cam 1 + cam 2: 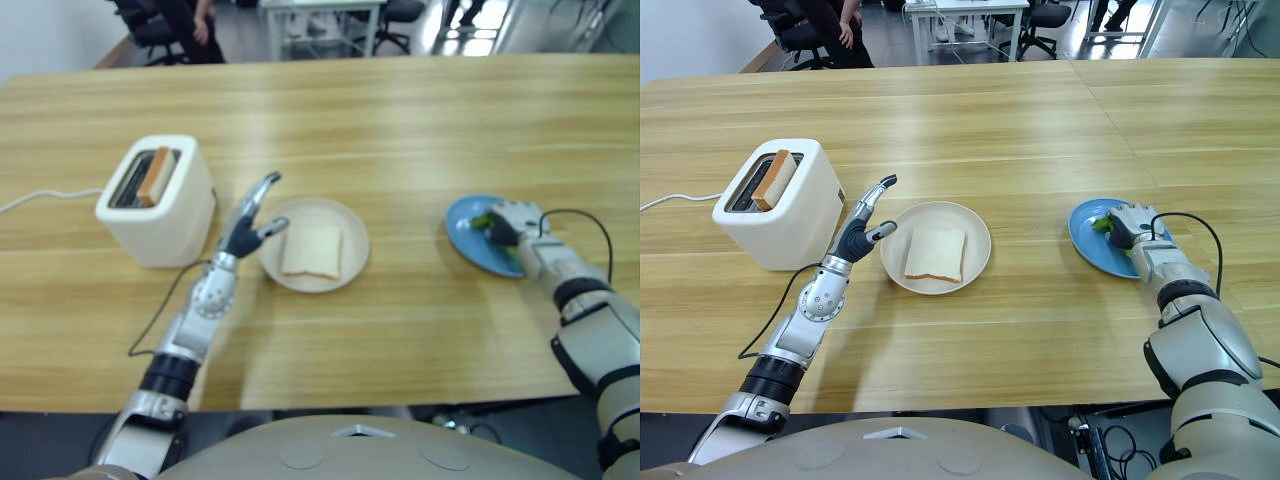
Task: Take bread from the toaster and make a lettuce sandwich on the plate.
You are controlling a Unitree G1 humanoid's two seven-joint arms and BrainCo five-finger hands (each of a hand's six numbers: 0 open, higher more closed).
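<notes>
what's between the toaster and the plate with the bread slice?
The left hand, open and empty, sits between toaster and plate, close to the plate's left rim. Otherwise bare table. Shows in both eye views.

I work at a broad light-coloured wooden table (970,110) with long streaks of grain, and it runs from one side of my view to the other. On my right a thin seam (1095,105) crosses it where two tabletops meet. Past the far edge lies a dark grey floor (880,30). A plain white wall (690,35) stands at my far left. Near it is a black office chair (790,35), and a second black swivel chair (1045,15) stands further right. Between them is a white-framed table (960,15). Bright light glares off the floor at my far right (1120,35).
</notes>
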